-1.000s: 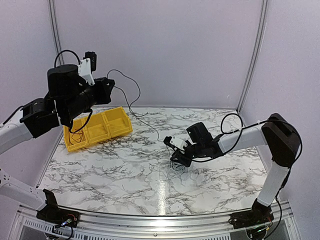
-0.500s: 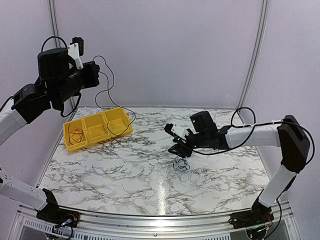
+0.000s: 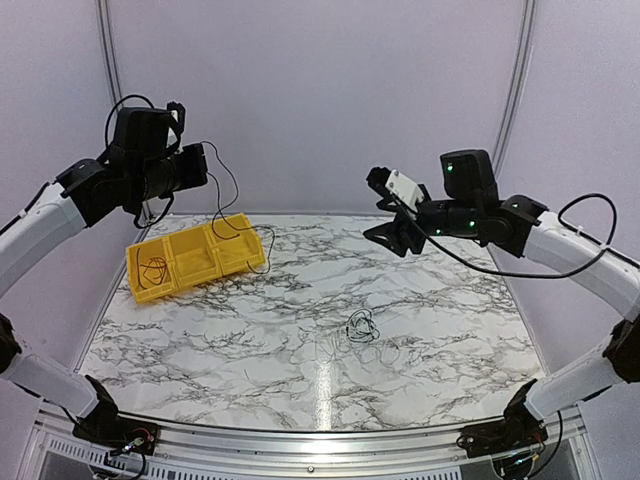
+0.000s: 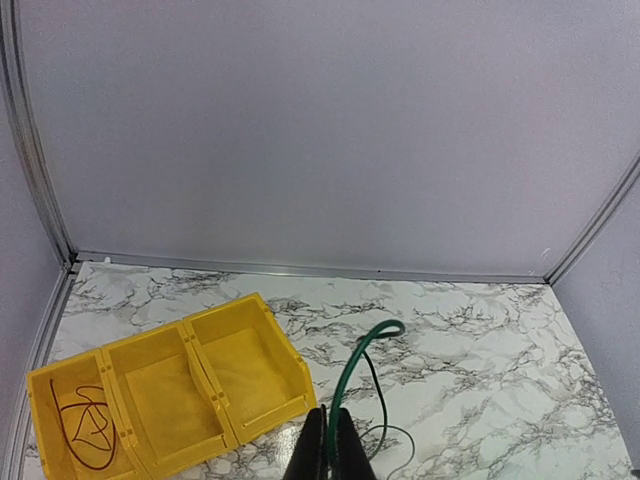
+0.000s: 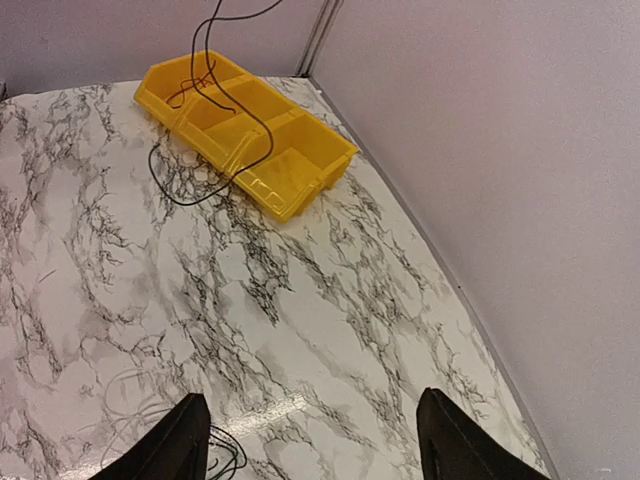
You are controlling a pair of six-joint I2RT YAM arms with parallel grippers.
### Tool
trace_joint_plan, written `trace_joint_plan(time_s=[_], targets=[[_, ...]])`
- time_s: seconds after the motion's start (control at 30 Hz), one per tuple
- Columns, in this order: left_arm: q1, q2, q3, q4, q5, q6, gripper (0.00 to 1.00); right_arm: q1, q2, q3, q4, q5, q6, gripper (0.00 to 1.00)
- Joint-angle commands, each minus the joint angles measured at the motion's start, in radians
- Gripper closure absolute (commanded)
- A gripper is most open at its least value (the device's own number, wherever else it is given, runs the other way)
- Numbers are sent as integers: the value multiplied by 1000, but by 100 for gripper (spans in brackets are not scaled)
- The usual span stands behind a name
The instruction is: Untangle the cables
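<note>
1. your left gripper (image 3: 203,165) was up in the air, higher than the yellow bin (image 3: 200,276) and near it, with its jaws pressed together on one thin cable.
2. in the left wrist view that held cable (image 4: 352,375) looked greenish. it rose from between the closed fingertips, arched over and dropped toward the marble table (image 3: 480,340) off the bin's right end.
3. in the top view the same cable looked black. it hung from the gripper in a slack loop and crossed the bin's right-hand compartment.
4. in the right wrist view it ran over the bin's dividers and ended in a loose loop hanging in the air.
5. you had a small reddish-dark coil (image 3: 152,268) lying in the bin's left end compartment, apart from the held cable.
6. the rest of the cables sat as a small dark tangle (image 3: 362,327) flat on the table, well apart from the bin on the right arm's side.
7. a pale wire (image 3: 335,347) lay in faint curves just beside that tangle; whether they touched, you couldn't tell.
8. your right gripper (image 3: 393,237) was lifted off the table, well to the right of the bin and higher than the tangle.
9. its jaws were spread wide in the right wrist view, with only marble and part of the dark tangle showing between them.
</note>
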Motion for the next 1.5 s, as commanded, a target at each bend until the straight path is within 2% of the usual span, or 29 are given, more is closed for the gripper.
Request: trace_joint_plan(time_s=[0.0, 0.2, 0.47, 0.8, 1.13, 1.47], targets=[[62, 29, -6, -31, 66, 6, 100, -47, -73, 58, -117, 65, -17, 29], [163, 71, -21, -47, 78, 74, 100, -108, -131, 17, -120, 69, -11, 29], [249, 91, -53, -37, 11, 165, 100, -216, -172, -31, -108, 16, 66, 28], [324, 177, -2, -41, -102, 270, 100, -233, -221, -111, -95, -8, 91, 28], [403, 129, 1, -38, -87, 275, 100, -260, -247, -157, -81, -27, 120, 28], [406, 228, -33, 24, -60, 248, 100, -269, -249, -183, -66, -34, 134, 27]])
